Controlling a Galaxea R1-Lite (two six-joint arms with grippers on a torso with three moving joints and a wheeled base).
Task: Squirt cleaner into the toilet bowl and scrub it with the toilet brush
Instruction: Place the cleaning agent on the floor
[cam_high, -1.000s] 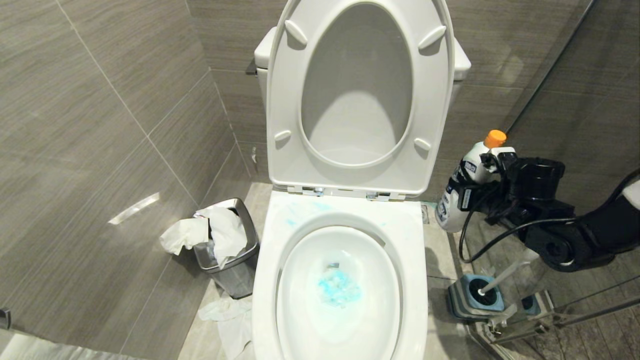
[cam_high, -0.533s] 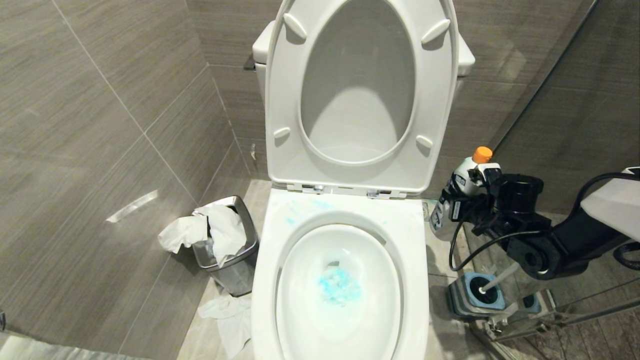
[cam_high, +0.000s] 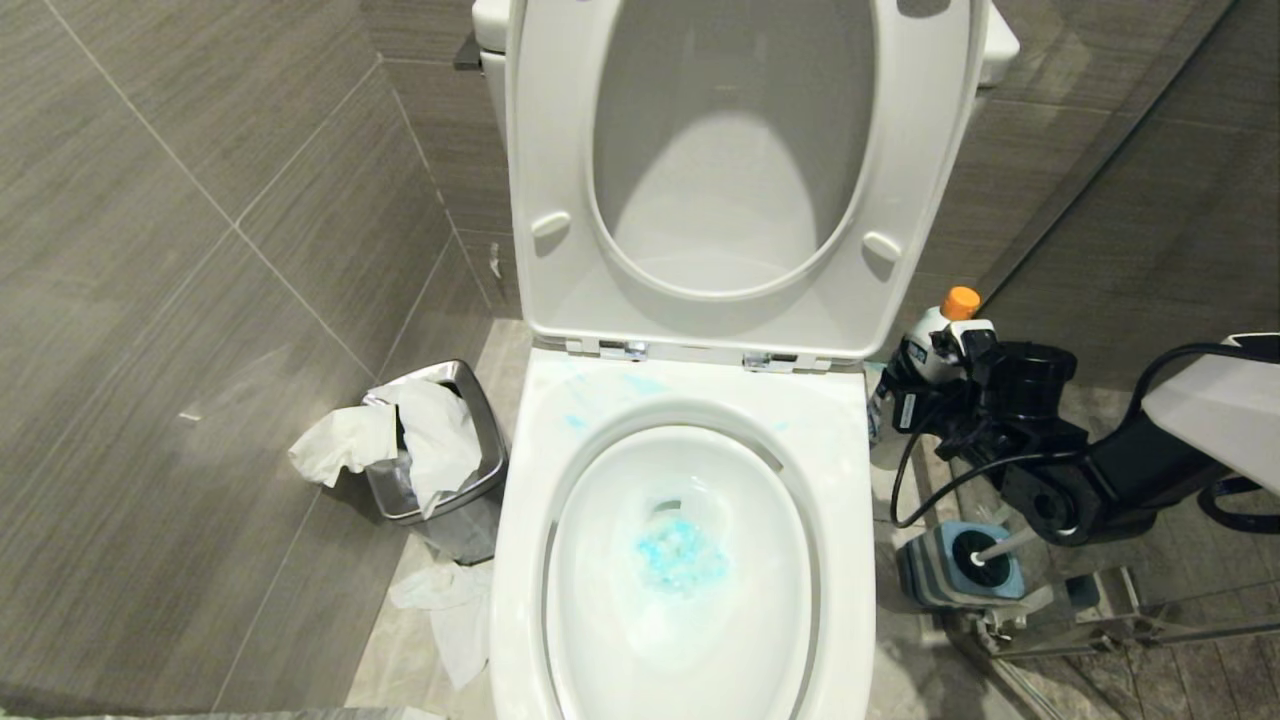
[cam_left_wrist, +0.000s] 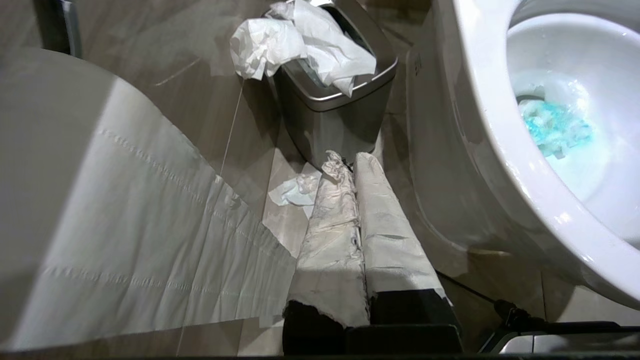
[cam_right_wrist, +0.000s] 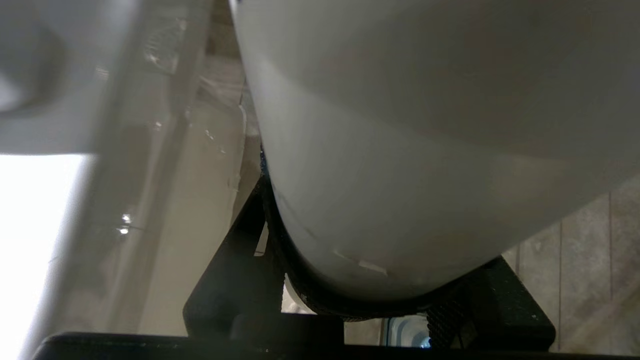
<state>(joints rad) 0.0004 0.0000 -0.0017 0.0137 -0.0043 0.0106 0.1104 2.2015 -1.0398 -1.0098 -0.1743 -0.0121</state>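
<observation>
The right gripper (cam_high: 925, 395), black and two-fingered, has its jaws clamped around the body of a white plastic cleaner bottle with an orange cap (cam_high: 940, 335), holding it upright just beside the right flank of the glossy white ceramic toilet bowl (cam_high: 850, 560), low near the floor. From here the likeliest trouble is the set-down: if the jaws open before the base of the bottle sits flat on the tile, it could tip against the bowl or topple toward the square grey-and-blue brush holder (cam_high: 925, 580) standing close below, knocking the slim white-handled toilet brush (cam_high: 1005, 545) that leans out of it. The black cable looping beneath the wrist also hangs near that handle and could snag it. The turquoise cleaner (cam_high: 680, 555) lies pooled in the water at the bottom of the bowl, with faint smears on the rim near the chrome hinges, so the scrubbing looks to be the part left undone. The left gripper (cam_left_wrist: 350, 165), its paper-wrapped fingers pressed together on nothing, points at the floor left of the bowl. By count: one bowl, one bottle, one brush in one holder, one small steel waste bin (cam_high: 480, 480) overflowing with white tissue, and loose tissue on the tiles beside it.
</observation>
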